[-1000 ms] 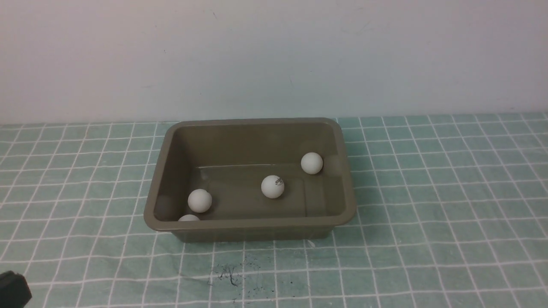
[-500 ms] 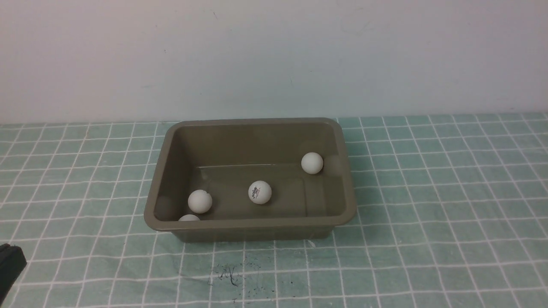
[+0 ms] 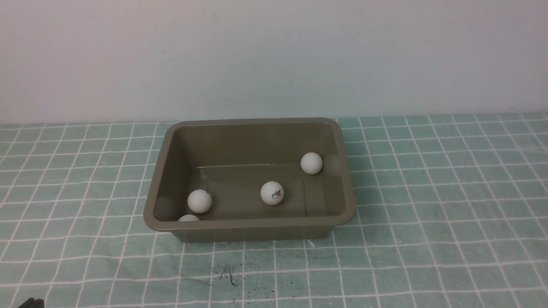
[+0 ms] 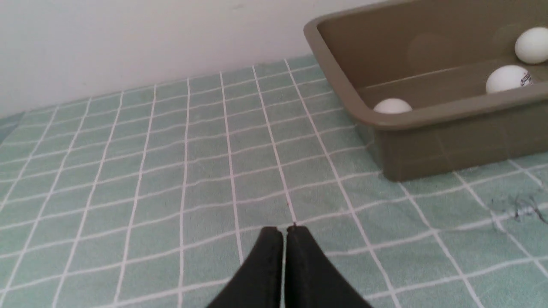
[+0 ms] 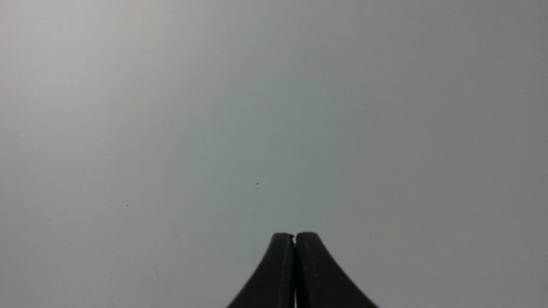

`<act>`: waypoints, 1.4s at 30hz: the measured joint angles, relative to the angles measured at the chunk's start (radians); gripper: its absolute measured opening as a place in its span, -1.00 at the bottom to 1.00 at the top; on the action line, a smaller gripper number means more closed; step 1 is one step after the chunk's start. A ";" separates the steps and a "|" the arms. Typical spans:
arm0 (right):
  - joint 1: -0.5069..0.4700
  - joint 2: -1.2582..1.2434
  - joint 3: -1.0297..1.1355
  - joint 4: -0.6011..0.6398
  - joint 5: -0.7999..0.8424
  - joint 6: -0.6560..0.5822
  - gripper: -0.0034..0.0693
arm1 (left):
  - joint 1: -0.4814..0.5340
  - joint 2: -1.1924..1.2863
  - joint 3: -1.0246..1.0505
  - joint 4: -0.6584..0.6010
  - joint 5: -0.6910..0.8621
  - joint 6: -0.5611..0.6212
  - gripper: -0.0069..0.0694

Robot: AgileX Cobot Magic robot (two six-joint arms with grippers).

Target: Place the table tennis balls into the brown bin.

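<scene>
The brown bin [image 3: 351, 201] sits mid-table on the checked cloth. Several white table tennis balls lie inside it: one at the back right [image 3: 311, 163], one with a dark logo near the middle [image 3: 272, 193], one at the front left [image 3: 199, 201], and one half hidden behind the front rim [image 3: 189, 218]. In the left wrist view the bin [image 4: 428, 117] holds balls [image 4: 507, 79]. My left gripper [image 4: 284, 230] is shut and empty, low over the cloth to the bin's front left. My right gripper [image 5: 294, 235] is shut and empty, facing only blank wall.
A green cloth with a white grid [image 3: 428, 239] covers the table. Dark scribble marks [image 3: 231, 273] lie in front of the bin. A plain white wall [image 3: 274, 55] stands behind. A dark sliver of the left arm [image 3: 30, 303] shows at the bottom left corner.
The logo ball rolled left, then back right inside the bin. The left arm's dark tip has dropped almost out of the front view's lower left corner.
</scene>
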 joint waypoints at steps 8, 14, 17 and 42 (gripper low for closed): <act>0.000 0.000 0.000 0.000 0.000 0.000 -0.93 | 0.000 0.000 0.000 0.022 0.021 -0.012 -0.83; 0.000 0.000 0.000 0.000 0.000 0.000 -0.93 | 0.000 0.000 0.000 0.022 0.021 -0.012 -0.83; 0.000 0.000 0.000 0.000 0.000 0.000 -0.93 | 0.000 0.000 0.000 0.022 0.021 -0.012 -0.83; 0.000 0.000 0.043 0.871 0.003 -0.900 -0.93 | 0.000 0.000 0.000 0.022 0.021 -0.013 -0.83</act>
